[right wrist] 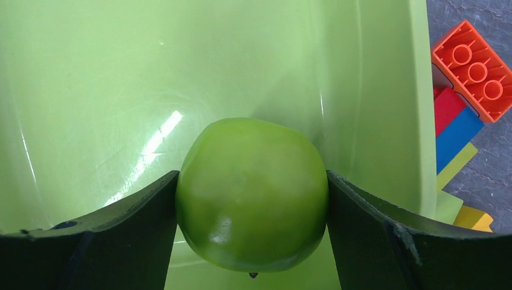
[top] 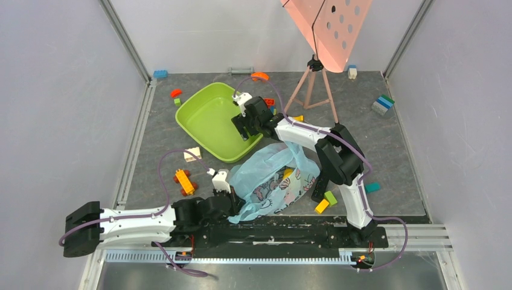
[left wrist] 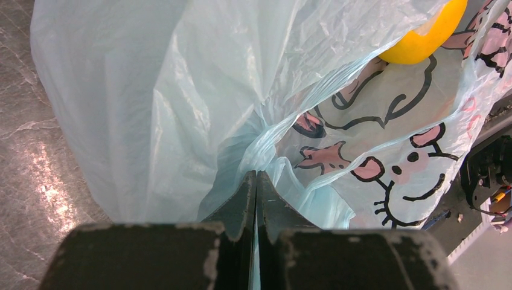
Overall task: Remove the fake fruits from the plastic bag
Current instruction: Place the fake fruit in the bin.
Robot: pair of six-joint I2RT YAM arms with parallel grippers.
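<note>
Left gripper (left wrist: 256, 181): jaws were clenched tight on a gathered fold of the plastic bag (left wrist: 181, 90), pinning it low near the table's front edge.

Plastic bag: thin, crinkly, light-blue and see-through, printed with pink-and-black cartoon figures. It lay slumped between the two arms, just in front of the green tub (top: 205, 115).

Lemon-like fruit (left wrist: 425, 33): yellow and glossy, seen at the bag's upper right from the left wrist view — it looked to be among the bag's folds, though whether inside or on top I could not tell.

Green apple (right wrist: 253, 193): smooth, shiny, a shade darker than the tub behind it. It sat squarely between the two fingers of the right gripper (top: 244, 124), both pads touching its sides.

Right gripper: grasping the green apple, hanging over the tub's near-right side, with the tub's inner wall filling the view.

Toy blocks (right wrist: 471, 66): an orange one, with red, blue and yellow ones, lay outside the tub's rim.

Red fruits: none that I could make out in any view.

Step in hand: as I judged it, the apple was out of the bag and ready to be let go into the tub.

Next move: it seemed to call for spreading the fingers — then a return to the bag's mouth while the left kept it pinned.
</note>
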